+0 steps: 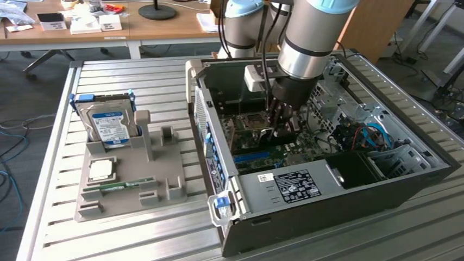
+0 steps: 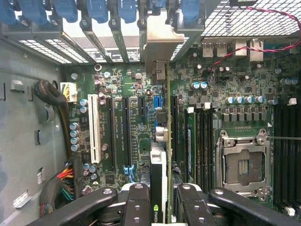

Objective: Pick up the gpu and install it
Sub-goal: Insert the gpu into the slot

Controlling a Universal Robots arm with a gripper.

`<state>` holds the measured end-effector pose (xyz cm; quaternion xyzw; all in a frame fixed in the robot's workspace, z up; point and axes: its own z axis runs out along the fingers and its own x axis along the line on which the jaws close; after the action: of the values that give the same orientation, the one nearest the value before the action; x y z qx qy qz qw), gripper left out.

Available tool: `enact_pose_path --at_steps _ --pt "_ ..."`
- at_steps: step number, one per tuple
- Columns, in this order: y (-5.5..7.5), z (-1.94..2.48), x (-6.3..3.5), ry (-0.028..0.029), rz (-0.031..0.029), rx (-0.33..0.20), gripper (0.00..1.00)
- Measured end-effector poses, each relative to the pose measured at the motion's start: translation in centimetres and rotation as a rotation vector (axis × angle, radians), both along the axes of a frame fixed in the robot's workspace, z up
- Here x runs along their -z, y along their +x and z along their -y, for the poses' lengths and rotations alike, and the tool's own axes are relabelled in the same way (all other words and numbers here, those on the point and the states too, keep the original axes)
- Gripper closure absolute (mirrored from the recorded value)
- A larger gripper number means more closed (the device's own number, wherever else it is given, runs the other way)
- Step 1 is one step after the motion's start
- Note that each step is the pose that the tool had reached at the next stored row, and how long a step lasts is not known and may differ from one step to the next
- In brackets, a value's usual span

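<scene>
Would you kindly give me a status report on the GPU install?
Fingers shut on gpu. It hangs edge-on above motherboard slots, inside case. Nothing seen blocking.

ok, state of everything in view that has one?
gpu: gripped on edge, down inside the case over the motherboard slots; cannot tell if seated.
hand: shut on the gpu.
case: side open.
CPU socket: empty.
hard drive: upright in the grey holder.
processor chip: flat on the holder.
memory stick: standing on its long edge in the holder.
</scene>
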<state>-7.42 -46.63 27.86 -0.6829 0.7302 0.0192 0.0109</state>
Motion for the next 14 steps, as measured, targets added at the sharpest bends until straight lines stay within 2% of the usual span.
enact_pose_path --at_steps 14 --pt "-0.09 0.02 0.25 0.0000 0.0000 0.000 0.73"
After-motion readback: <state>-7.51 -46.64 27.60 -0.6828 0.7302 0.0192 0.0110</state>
